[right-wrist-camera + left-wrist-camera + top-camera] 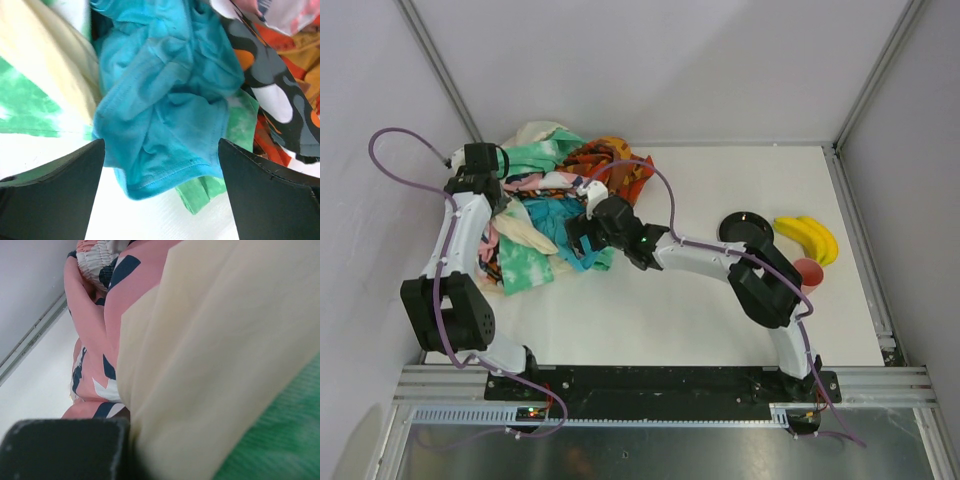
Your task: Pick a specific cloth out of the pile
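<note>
Running this one from my desk, so here's what I've got on screen. Nearest to me is a metal rail with the black mounting bar the two arms are bolted to. Past that it's a plain white counter, matte, with nothing on the near strip.

On the right, further back, there's a red cup half hidden behind the right arm's elbow. A bunch of bananas and a black plate sit just beyond it.

The right hand reaches across to the left with its fingers spread wide, one on each side of the cloth. It's pinching nothing. That turquoise piece sits on the near right side of the pile, and its hem flops onto bare counter. Mint-green tie-dye and cream fabric lie to its left, and orange-and-grey print to its right.

The left hand is at the far left of the heap with its fingers pressed together. Cream and pink patterned fabric crowd right up against it. I can't tell if any fabric is caught in there.

Behind everything are plain white walls, with aluminium frame posts running into the far corners.
</note>
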`<state>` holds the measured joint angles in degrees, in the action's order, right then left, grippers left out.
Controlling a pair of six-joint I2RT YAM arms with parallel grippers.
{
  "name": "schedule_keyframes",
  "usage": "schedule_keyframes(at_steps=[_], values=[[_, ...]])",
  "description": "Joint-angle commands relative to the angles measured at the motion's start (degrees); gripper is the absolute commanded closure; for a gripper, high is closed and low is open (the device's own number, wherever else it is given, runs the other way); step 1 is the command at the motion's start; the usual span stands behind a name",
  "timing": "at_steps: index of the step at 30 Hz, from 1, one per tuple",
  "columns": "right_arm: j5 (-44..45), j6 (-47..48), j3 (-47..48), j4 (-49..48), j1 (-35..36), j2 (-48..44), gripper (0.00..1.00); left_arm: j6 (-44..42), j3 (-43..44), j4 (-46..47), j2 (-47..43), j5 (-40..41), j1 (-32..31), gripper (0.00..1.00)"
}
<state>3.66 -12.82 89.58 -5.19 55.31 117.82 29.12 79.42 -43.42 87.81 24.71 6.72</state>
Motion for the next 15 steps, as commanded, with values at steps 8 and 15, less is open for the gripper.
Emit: schedule_keyframes(at_steps=[8, 15], values=[[-0.02, 2.6, 13.87, -0.53, -1.03, 7.58, 0.01, 1.79, 0.14, 3.27, -2.11, -1.6, 0.82, 0.99], [-8.49, -2.87, 27.01, -0.87, -3.57, 17.59, 0.01, 1.81, 0.05, 3.33, -2.0, -2.33, 0.84, 0.99]])
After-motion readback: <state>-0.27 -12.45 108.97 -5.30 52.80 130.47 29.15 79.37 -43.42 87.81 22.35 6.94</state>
